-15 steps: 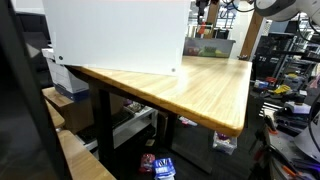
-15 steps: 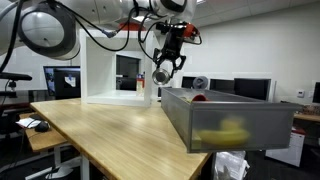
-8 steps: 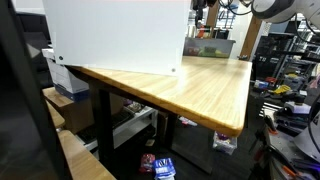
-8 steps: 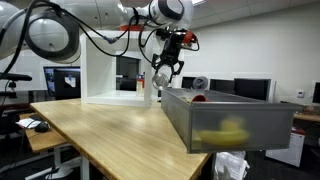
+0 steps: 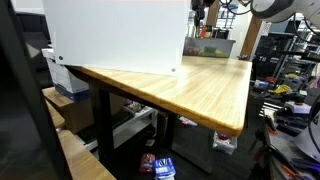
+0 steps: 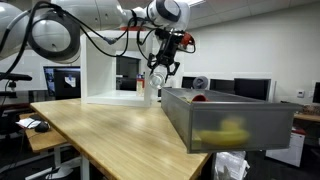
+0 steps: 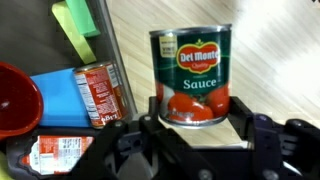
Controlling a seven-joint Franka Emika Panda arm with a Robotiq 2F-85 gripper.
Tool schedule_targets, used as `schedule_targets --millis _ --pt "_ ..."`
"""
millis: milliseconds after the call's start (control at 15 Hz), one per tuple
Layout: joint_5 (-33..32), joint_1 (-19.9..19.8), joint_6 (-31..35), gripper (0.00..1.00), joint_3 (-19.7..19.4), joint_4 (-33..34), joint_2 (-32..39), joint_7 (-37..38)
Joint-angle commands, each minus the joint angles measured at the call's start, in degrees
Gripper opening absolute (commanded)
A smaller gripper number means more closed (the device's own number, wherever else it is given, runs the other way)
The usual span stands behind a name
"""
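Above the wooden table (image 6: 100, 130): claw (image 7: 195, 112), partly open, fingers clamping the sauce can (image 7: 192, 65) by its sides.
Position of sauce can: on its side, seemingly lifted off the wood, just beside the grey bin (image 6: 215, 125).
Bin contents: red bowl (image 7: 15, 100), blue box (image 7: 60, 95), smaller can (image 7: 100, 92).

A wooden tabletop (image 6: 95, 125) on black legs stands in a lab lined with computer monitors (image 6: 62, 80) and cluttered shelving (image 5: 285, 60).

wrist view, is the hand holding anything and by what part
The hand grips the green-labelled metal Del Monte sauce can by its side wall, a finger on each side.
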Motion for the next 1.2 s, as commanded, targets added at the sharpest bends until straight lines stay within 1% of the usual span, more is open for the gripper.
schedule_targets --millis 0,200,400,1133 --pt "-2.04 1.09 -2.59 0.44 -0.91 -1.3 -1.13 -4.1" --pt "-3.18 1.64 -4.97 0.44 -1.4 -1.63 -1.13 -7.18" --pt "-4.09 1.92 -5.73 0.44 -1.76 -1.7 -0.62 -8.83" --pt "-5.49 2.98 -1.97 0.44 -3.01 -0.36 4.02 -9.44"
